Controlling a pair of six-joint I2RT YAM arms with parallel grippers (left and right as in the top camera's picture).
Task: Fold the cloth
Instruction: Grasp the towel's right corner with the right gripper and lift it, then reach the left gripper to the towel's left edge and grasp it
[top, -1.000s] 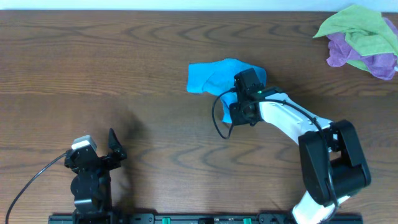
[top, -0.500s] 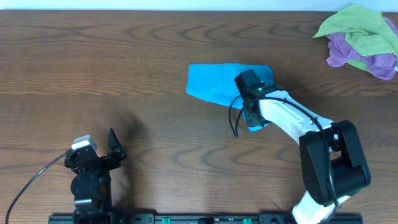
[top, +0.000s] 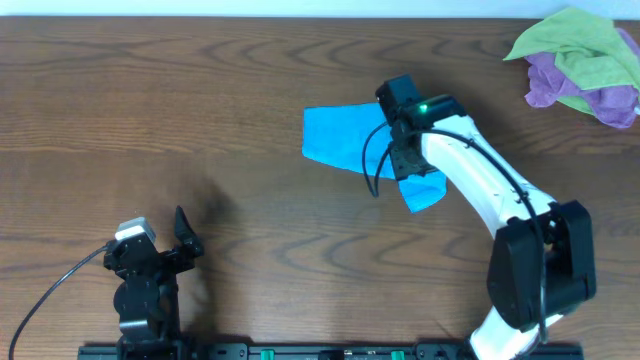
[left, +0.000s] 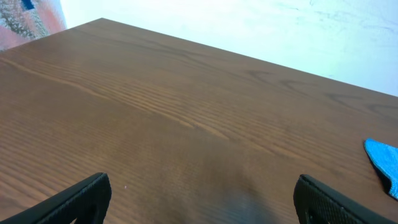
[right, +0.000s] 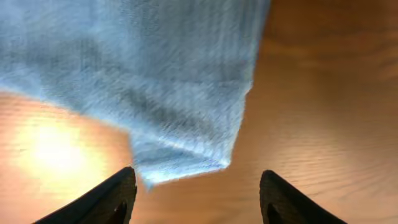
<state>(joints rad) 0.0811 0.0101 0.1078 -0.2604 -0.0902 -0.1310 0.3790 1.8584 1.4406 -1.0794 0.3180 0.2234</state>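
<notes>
Overhead: the cloth (top: 340, 140) lies flat near the middle of the tabletop (top: 200, 100), w/ one corner poking out toward the robot. A sec ago it was a bunched lump. Half a sec ago it was pulled out wide. The right tool (top: 405, 158) hangs over the cloth's right part and has moved a bit toward the far edge. The arm hides that part, so I can't tell if it's one layer or two there. The left tool (top: 185, 235) is parked near the front left, well apart from the cloth, same spot as before. A green cloth (top: 575, 45) & a purple cloth (top: 545, 85) sit piled in the far right corner.

Left wrist: the left tool (left: 205, 199) is spread wide w/ nothing in it. Only a tip of the cloth (left: 384, 158) shows at the right edge.

Right wrist: the right tool (right: 196, 193) is spread apart now and pinches nothing. The cloth (right: 155, 81) lies on the wood, and its corner points down between the two tips.

So the right tool has just let go. Prob the cloth is only laid out & the real fold is not yet done.
</notes>
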